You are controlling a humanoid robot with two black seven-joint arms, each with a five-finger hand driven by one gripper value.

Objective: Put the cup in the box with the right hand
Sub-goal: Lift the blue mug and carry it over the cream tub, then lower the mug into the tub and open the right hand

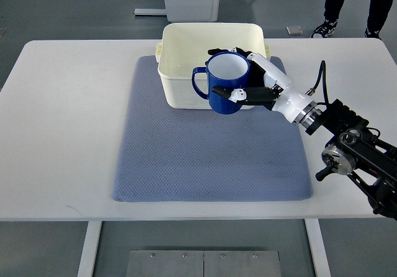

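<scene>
- One white table (56, 134) fills most of view; grey floor beyond, a person's legs (347, 4) at top right edge, well apart from the work.
- Blue-grey mat (205, 159) lies on table centre, w/ cream box (180, 59) sitting on its far edge. Box is open-topped, looks empty inside as far as visible.
- R arm (353, 146) comes in from right edge, black links low right, white forearm angled up-left toward box.
- Right hand (254, 84) is clamped on blue cup (226, 81): thumb across the near wall, other fingers wrapped round far side, partly hidden behind cup.
- Cup is upright, mouth up, white interior showing, handle pointing left, away from palm. It's held aloft over box's near-right rim, overlapping the front wall in this view; can't tell height above rim from a single steep view.
- Left hand not seen anywhere.
- Progress, my read: pickup done, carry nearly done. Cup is at the box but not yet inside; bottom appears to hang over front wall rather than the cavity.
- Left to do: shift cup a bit farther back over opening, lower it to box floor, let go, pull hand clear.
- Wrist pose: roughly level, palm facing left, grip from the side, so cup should go down upright w/o tilting.
</scene>
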